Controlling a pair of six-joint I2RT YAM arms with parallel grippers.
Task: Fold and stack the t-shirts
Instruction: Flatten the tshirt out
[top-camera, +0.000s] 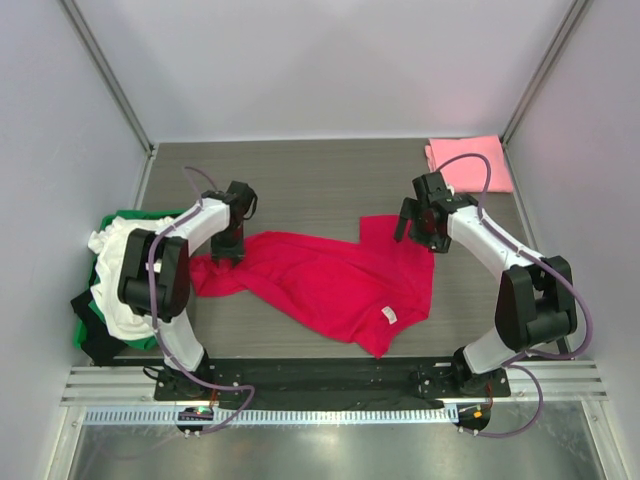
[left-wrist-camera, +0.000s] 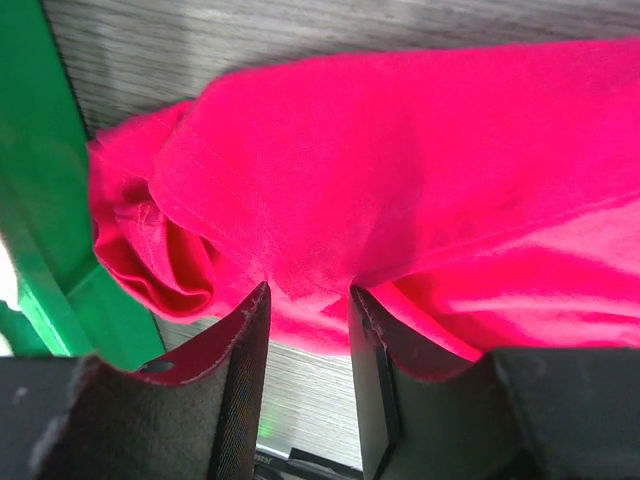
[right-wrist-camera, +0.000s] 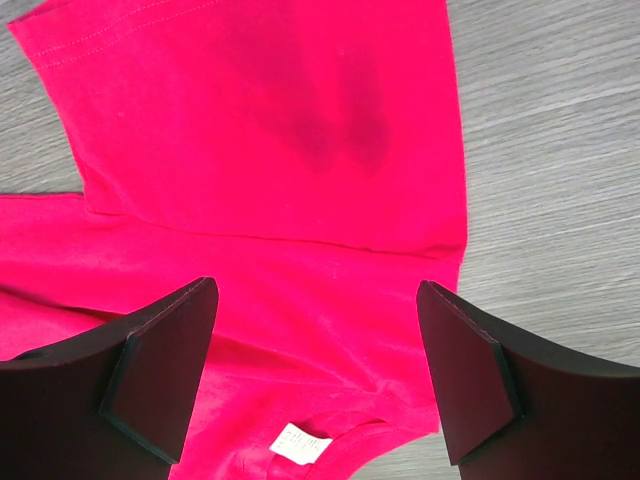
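Note:
The crimson-red t-shirt (top-camera: 320, 280) lies spread and rumpled on the table, its white neck tag (top-camera: 390, 316) towards the front. My left gripper (top-camera: 228, 254) is at the shirt's bunched left end. In the left wrist view it (left-wrist-camera: 308, 290) is partly open, with the red cloth (left-wrist-camera: 400, 180) lying at its fingertips and bare table showing between the fingers. My right gripper (top-camera: 418, 232) is over the shirt's right part. In the right wrist view it (right-wrist-camera: 315, 288) is wide open and empty above the red cloth (right-wrist-camera: 260, 130) and the tag (right-wrist-camera: 302, 442). The pink t-shirt (top-camera: 470, 163) lies folded at the back right. The white t-shirt (top-camera: 115, 290) is heaped in the crate.
A green plastic crate (top-camera: 128, 215) stands at the table's left edge, close to my left arm; its wall shows in the left wrist view (left-wrist-camera: 50, 200). Dark cloth (top-camera: 95, 340) hangs at its front. White walls enclose the table on three sides.

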